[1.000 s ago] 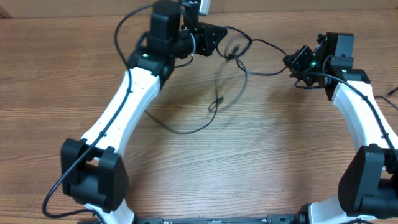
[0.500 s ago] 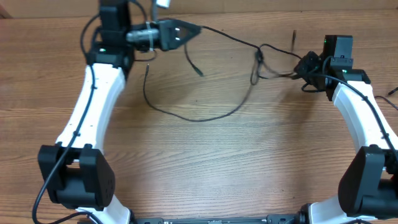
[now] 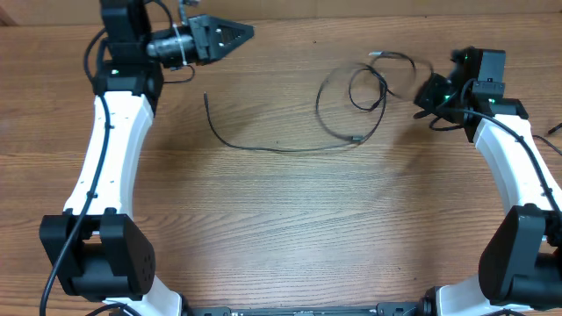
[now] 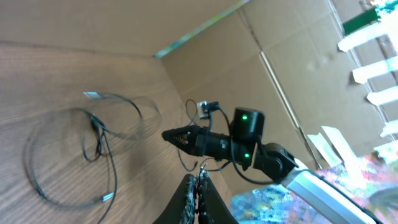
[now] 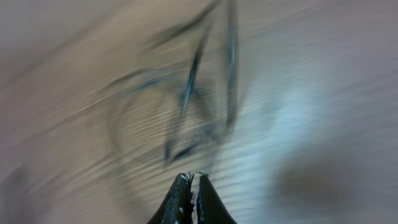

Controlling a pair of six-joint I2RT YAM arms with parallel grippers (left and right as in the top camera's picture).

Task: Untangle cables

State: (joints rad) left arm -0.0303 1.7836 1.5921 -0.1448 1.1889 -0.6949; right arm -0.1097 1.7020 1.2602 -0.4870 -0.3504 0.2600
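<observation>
The cables lie on the wooden table. One long black strand (image 3: pixel 263 149) runs from a free end at the left to a small plug at mid-right. A looped bundle (image 3: pixel 384 90) with a light plug lies beside it. The same loops (image 4: pixel 93 126) show in the left wrist view and as a blur (image 5: pixel 193 74) in the right wrist view. My left gripper (image 3: pixel 249 32) (image 4: pixel 200 177) is shut, raised at the far left, with nothing between its tips. My right gripper (image 3: pixel 418 93) (image 5: pixel 191 177) (image 4: pixel 166 134) is shut just right of the loops. I see no cable between its tips.
Cardboard walls (image 4: pixel 292 68) stand behind the far edge of the table. The white arm links (image 3: pixel 114 158) run down both sides of the table. A thin black wire end (image 3: pixel 553 130) shows at the right edge.
My left arm swung further left with its gripper shut, and the strand it was pulling now lies loose on the table. The loops sprang back into a coil beside the right gripper.
</observation>
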